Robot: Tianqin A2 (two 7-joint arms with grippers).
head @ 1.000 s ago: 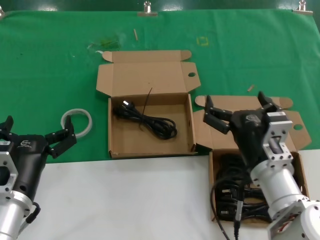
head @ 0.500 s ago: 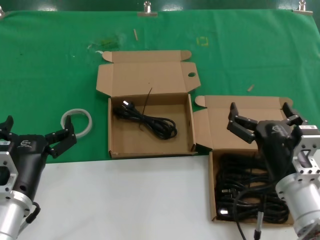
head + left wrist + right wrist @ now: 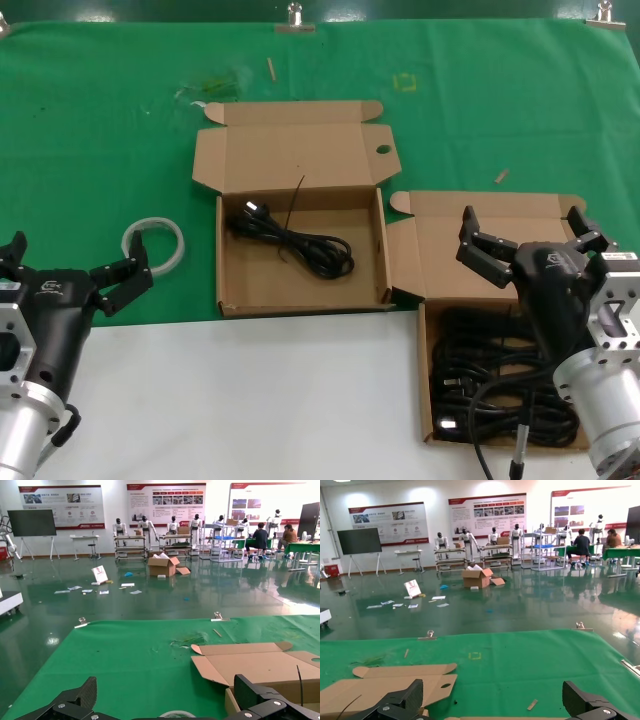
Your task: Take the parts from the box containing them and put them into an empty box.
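Right gripper hangs spread wide, holding nothing – cords below it in the box (left gripper idle, also wide).

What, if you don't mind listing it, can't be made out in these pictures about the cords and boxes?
- How many power cords lie in the right box: head view, they are tangled and the right end effector and arm cover part.
- That box's right wall: head view, hidden behind the right arm.
- Either box's contents from the wrist views: little but lids, flaps and a thin black cord end shows.
- White ring: in the left wrist view it is cut off by the edge.
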